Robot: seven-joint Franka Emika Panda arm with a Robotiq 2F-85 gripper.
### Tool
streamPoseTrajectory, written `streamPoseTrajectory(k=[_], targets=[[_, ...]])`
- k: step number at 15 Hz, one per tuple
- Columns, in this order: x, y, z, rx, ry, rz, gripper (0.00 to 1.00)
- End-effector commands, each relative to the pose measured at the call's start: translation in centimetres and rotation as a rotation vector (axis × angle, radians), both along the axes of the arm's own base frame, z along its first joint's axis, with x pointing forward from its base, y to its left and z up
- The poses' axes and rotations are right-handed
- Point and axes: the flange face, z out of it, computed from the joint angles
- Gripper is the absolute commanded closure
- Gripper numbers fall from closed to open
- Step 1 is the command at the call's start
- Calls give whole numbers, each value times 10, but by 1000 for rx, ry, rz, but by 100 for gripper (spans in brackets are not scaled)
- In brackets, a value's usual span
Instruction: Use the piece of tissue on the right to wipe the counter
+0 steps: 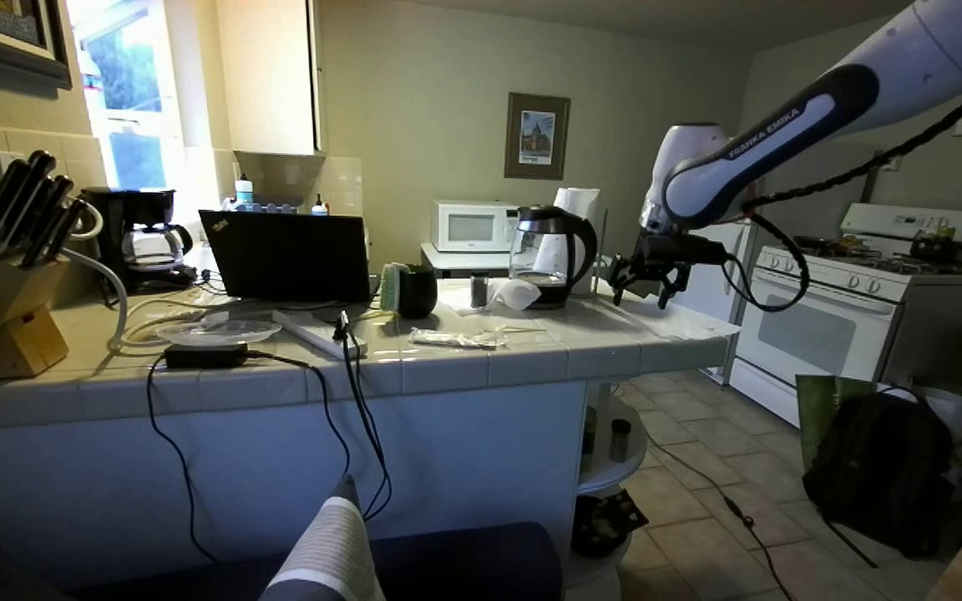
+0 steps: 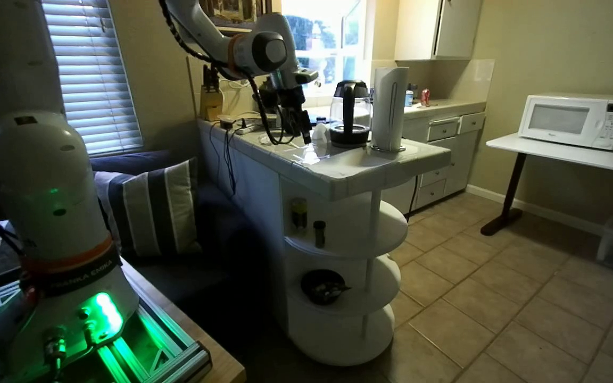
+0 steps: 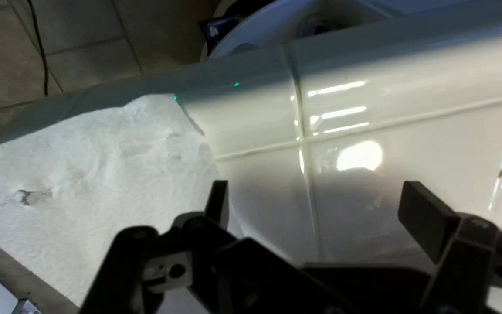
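Gripper [image 1: 641, 298]: fingers apart. In an exterior view, kettle [image 1: 549, 257] stands at its ten o'clock, stove [image 1: 853, 305] three, tissue [image 1: 686, 321] four.

below my gripper [image 3: 314, 198] i have bare tiled countertop [image 3: 268, 192]; to one side, the glass kettle [image 2: 349, 113] and paper-towel roll [image 2: 389, 109] block passage.

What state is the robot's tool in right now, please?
Tool: open, holding nothing; the tissue lies ungripped on the tiled counter.
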Motion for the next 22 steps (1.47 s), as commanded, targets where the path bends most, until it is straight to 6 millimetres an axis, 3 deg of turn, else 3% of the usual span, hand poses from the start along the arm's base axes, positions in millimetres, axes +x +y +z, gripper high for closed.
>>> streamPoseTrajectory(k=[1, 4, 5, 13, 17, 22], targets=[[42, -16, -33, -8, -4, 1, 0], [72, -33, -45, -35, 7, -23, 0], [49, -27, -37, -5, 2, -18, 0], [54, -31, -38, -43, -19, -13, 0], [58, -63, -32, -120, -67, -5, 0], [58, -96, -42, -169, -87, -14, 0]])
